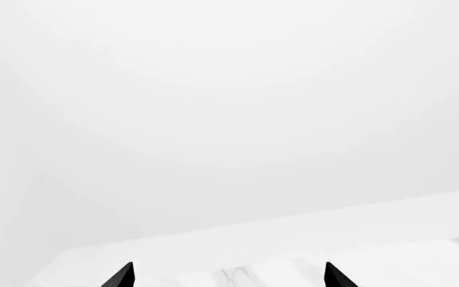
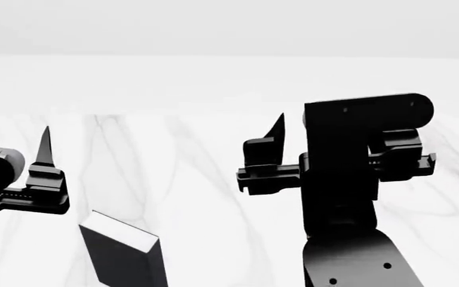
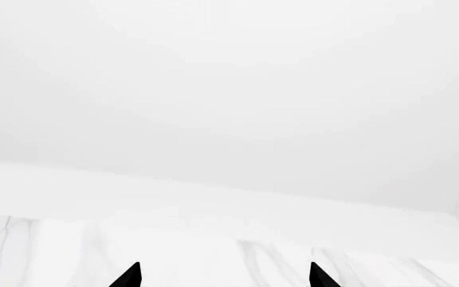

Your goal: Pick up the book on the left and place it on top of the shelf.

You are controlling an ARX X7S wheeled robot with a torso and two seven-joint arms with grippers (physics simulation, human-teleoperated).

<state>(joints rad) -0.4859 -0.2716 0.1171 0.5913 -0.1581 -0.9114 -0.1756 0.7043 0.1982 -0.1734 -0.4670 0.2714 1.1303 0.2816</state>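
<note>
The black book with a white page edge shows at the bottom left of the head view, on the white marble table. My left gripper is open and empty; one of its fingers rises just left of and beyond the book, apart from it. My right gripper is open and empty over the table's middle, well to the right of the book; one finger shows, the other is hidden behind the arm. The shelf is out of view. Both wrist views show only table and wall.
The table's far edge meets a plain white wall. My right arm's black link fills the lower right of the head view. No other books are in view.
</note>
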